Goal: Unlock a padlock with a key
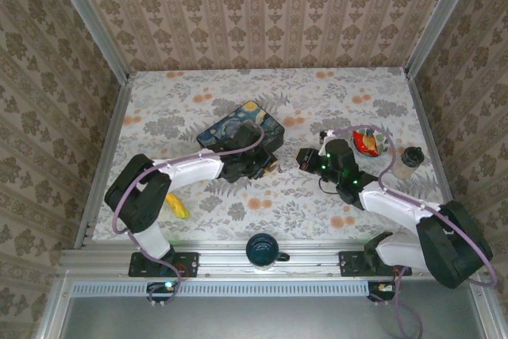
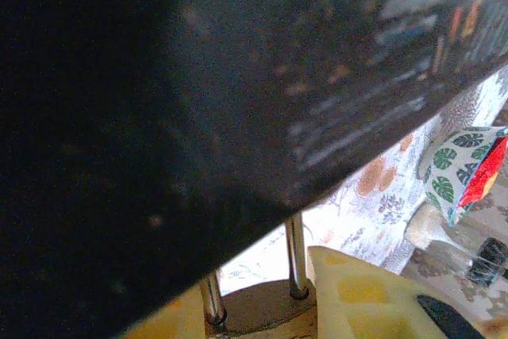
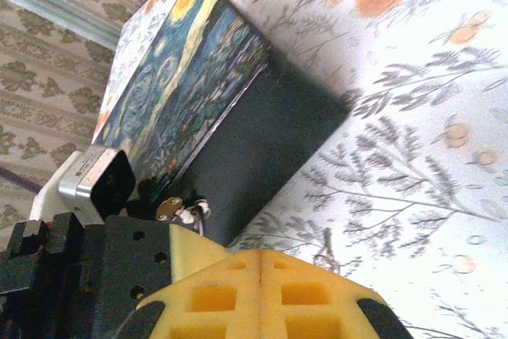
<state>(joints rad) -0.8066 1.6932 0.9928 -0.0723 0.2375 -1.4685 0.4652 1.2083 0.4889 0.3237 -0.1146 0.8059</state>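
Brass padlock (image 1: 272,167) sits beside the blue tin box (image 1: 238,134), at the left gripper (image 1: 263,166). Left wrist: 2 yellow pads (image 2: 357,295) seem clamped on its small, hard, slippery body. Right wrist: right gripper (image 3: 260,263) is pressed together, and the thin, light key (image 3: 325,245) lies just beyond, best pinched by its head.

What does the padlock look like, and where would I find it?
Find the blue painted tin box in the middle of the table. At its near right side, the left claw has the padlock between its yellow pads. It is tiny and brass, with a thin silver loop, unlike the box.
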